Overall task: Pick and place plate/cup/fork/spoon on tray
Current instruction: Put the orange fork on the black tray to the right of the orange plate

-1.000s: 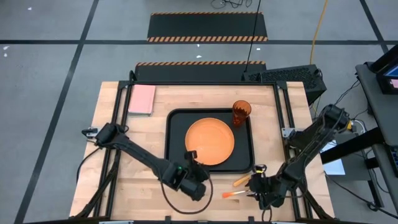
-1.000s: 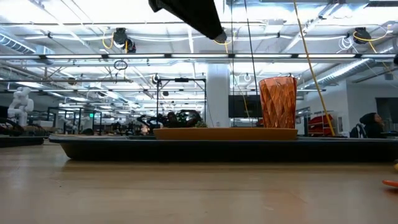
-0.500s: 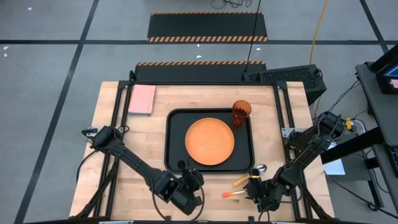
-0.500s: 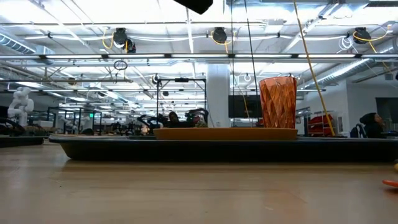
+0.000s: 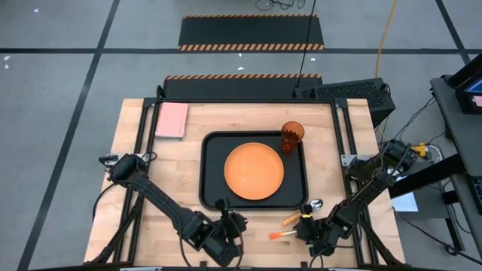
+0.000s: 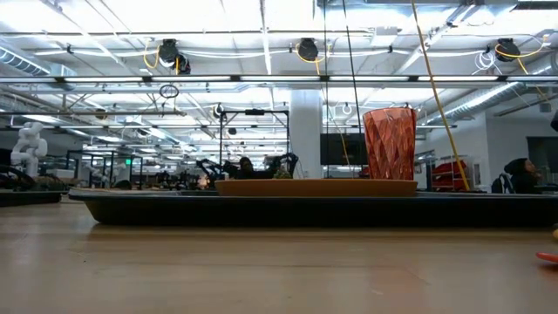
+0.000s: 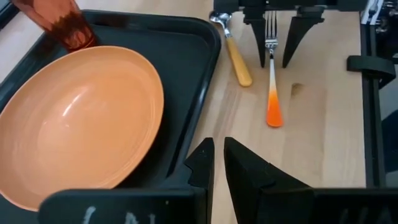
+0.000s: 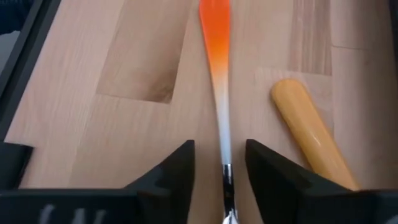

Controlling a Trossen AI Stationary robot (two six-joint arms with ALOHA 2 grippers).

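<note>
The black tray (image 5: 212, 150) holds the orange plate (image 5: 254, 171) and the cup (image 5: 292, 135), which stands upright at its far right corner. The fork (image 5: 282, 234) and the spoon (image 5: 295, 218) lie flat on the wood, just off the tray's near right corner. My right gripper (image 8: 219, 149) is open and low over the fork's tine end. One finger stands on each side of the thin shaft (image 8: 222, 140), apart from it. My left gripper (image 7: 217, 146) is shut on nothing, above the table beside the tray's near rim (image 7: 199, 118).
A pink pad (image 5: 172, 120) lies at the far left of the table. The spoon's yellow handle (image 8: 308, 124) lies close beside the fork, on the tray side. Bare wood stretches left of the tray. The low view shows the cup (image 6: 390, 144) and the plate (image 6: 314, 186).
My left gripper has drawn back from the plate's near edge toward the table's near edge, off the tray, and its arm has left the low view. My right gripper has sunk toward the fork's tine end.
</note>
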